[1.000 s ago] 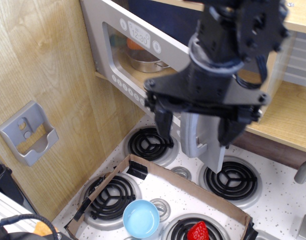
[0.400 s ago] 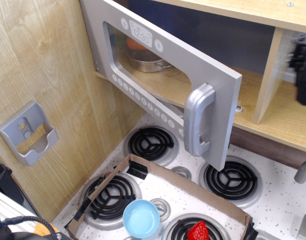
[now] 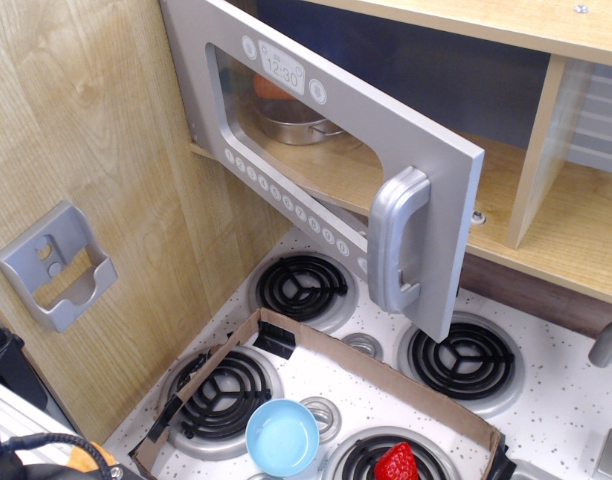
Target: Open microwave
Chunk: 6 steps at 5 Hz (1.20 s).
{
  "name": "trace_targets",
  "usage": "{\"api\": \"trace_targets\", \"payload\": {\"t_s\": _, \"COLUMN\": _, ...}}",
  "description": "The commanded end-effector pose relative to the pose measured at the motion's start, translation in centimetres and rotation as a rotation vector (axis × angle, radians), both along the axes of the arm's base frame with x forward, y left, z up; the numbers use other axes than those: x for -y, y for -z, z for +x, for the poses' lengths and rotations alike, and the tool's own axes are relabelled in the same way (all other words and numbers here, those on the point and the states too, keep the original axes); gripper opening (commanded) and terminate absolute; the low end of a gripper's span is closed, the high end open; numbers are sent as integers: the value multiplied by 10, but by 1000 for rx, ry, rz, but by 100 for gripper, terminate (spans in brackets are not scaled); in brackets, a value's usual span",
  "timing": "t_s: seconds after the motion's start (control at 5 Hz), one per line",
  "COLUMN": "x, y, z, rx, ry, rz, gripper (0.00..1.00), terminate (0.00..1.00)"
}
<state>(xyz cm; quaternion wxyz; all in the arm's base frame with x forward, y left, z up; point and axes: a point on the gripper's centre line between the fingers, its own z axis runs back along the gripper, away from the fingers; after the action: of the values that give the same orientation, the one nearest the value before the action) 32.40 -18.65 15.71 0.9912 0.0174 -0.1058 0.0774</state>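
Wooden cabinet walls frame a speckled toy stovetop point(image 3: 546, 400) with black coil burners. Above it, the microwave point(image 3: 326, 150) hangs with its door swung outward, silver handle point(image 3: 396, 240) facing forward. No gripper appears, so its finger state cannot be told.

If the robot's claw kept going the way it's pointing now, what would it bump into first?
That cannot be told: no claw or arm shows in this picture, so it has no visible direction. What shows is the microwave with its door swung open above the stove burners.
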Motion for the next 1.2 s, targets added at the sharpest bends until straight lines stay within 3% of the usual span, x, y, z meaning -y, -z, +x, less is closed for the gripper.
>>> {"api": "trace_targets", "payload": {"t_s": 0.0, "x": -53, "y": -3, "z": 7, "rx": 120, "ry": 165, "rz": 65, "gripper": 100, "terminate": 0}}
{"api": "trace_targets", "payload": {"t_s": 0.2, "x": -83, "y": 6, "z": 4, "rx": 79, "ry": 170, "rz": 55, "gripper": 100, "terminate": 0}}
{"api": "trace_targets", "payload": {"t_s": 0.4, "x": -116, "y": 22, "z": -10, "rx": 76, "ry": 146, "rz": 55, "gripper": 100, "terminate": 0}}
{"api": "trace_targets", "payload": {"t_s": 0.8, "x": -164, "y": 63, "z": -46, "rx": 38, "ry": 76, "rz": -18, "gripper": 100, "terminate": 0}}
{"api": "trace_targets", "payload": {"t_s": 1.0, "x": -184, "y": 82, "z": -66, "rx": 61, "ry": 42, "rz": 36, "gripper": 100, "terminate": 0}}
